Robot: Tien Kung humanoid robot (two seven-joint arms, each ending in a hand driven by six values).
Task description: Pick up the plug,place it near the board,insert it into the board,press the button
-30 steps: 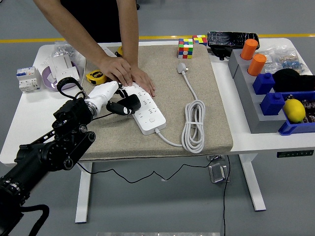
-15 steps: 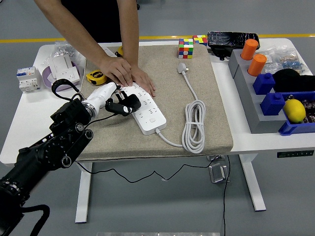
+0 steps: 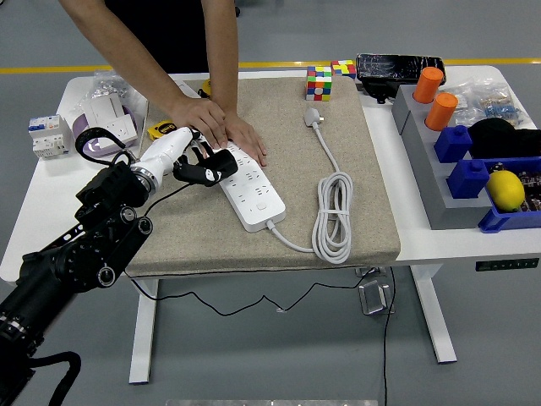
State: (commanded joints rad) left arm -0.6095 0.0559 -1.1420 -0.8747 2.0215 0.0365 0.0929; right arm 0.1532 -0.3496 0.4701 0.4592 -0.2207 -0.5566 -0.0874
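Left hand [image 3: 196,162] shifts up-left since a second ago, fingers clenched on black plug [image 3: 213,167]. Plug now over far-left end of white board [image 3: 251,188], centre-left of frame; person's hands [image 3: 221,129] pin that end. Insertion doesn't look imminent.

No text, label, brand, number or sign is legible. The power strip [image 3: 249,183] shows only unmarked sockets and a button. The tape measure [image 3: 161,131], just left of the strip, bears print too small to read.
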